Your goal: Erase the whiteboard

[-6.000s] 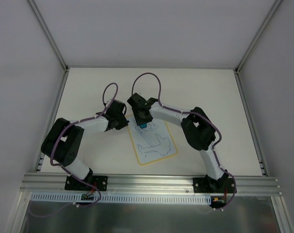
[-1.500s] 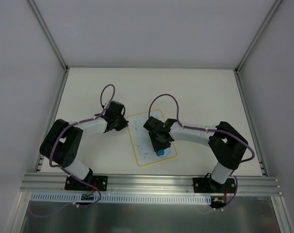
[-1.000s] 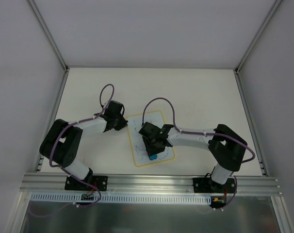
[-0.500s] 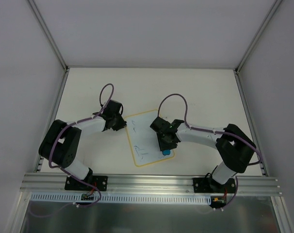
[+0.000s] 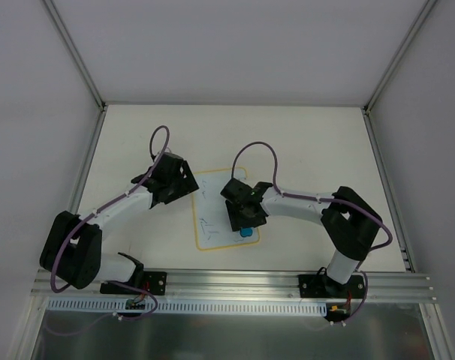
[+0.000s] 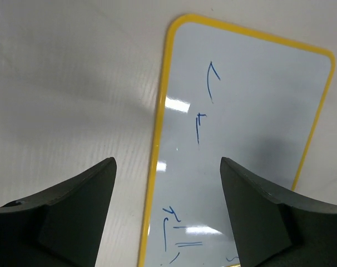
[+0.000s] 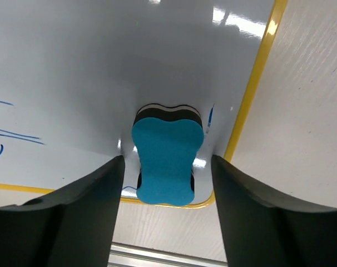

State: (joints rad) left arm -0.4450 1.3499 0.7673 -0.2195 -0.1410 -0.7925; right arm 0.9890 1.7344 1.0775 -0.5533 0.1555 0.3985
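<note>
Both my grippers have just released: left gripper point(image 6: 167, 161) off the yellow-bordered flat whiteboard point(image 5: 212, 219) by the table's point(image 5: 310, 142) near edge, right gripper point(image 7: 167, 158) off the blue bone-shaped eraser point(image 7: 165, 167), yet blue strokes point(image 6: 199, 125) remain, so erasing looks unfinished.

Robot lab test cell. White panel walls point(image 5: 227, 52) w/ alu corner posts point(image 5: 72, 49); slotted alu rail point(image 5: 235, 283) along table point(image 5: 310, 142) near edge.
</note>
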